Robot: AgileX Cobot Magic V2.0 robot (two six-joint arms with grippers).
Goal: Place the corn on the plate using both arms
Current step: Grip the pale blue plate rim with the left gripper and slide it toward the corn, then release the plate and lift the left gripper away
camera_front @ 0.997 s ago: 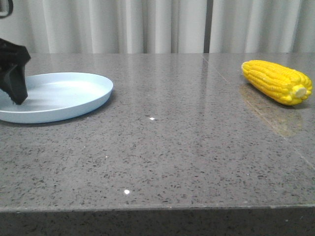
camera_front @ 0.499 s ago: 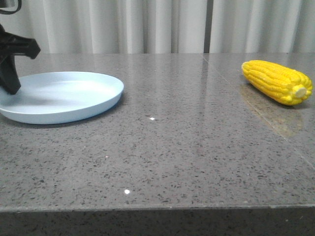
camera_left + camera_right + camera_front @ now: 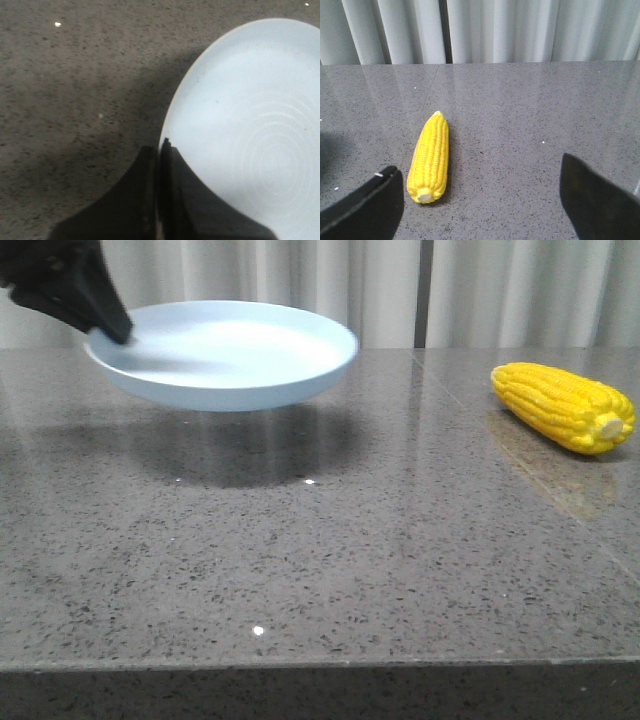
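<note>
The pale blue plate (image 3: 230, 352) hangs in the air above the table, left of centre in the front view. My left gripper (image 3: 105, 332) is shut on the plate's left rim and holds it up; in the left wrist view the jaws (image 3: 161, 150) pinch the plate's edge (image 3: 240, 125). The yellow corn (image 3: 563, 405) lies on the table at the far right, its pale stub end toward the front. In the right wrist view the corn (image 3: 430, 155) lies ahead, close to the left finger. My right gripper (image 3: 480, 195) is open and empty, out of sight in the front view.
The grey speckled table (image 3: 320, 560) carries the plate's shadow (image 3: 240, 455) under it. A pale pleated curtain (image 3: 480, 290) hangs behind the table. The table's front edge (image 3: 320, 665) runs across the bottom of the front view.
My left gripper has lifted the plate off the table and carried it up and to the right. The corn has not moved.
</note>
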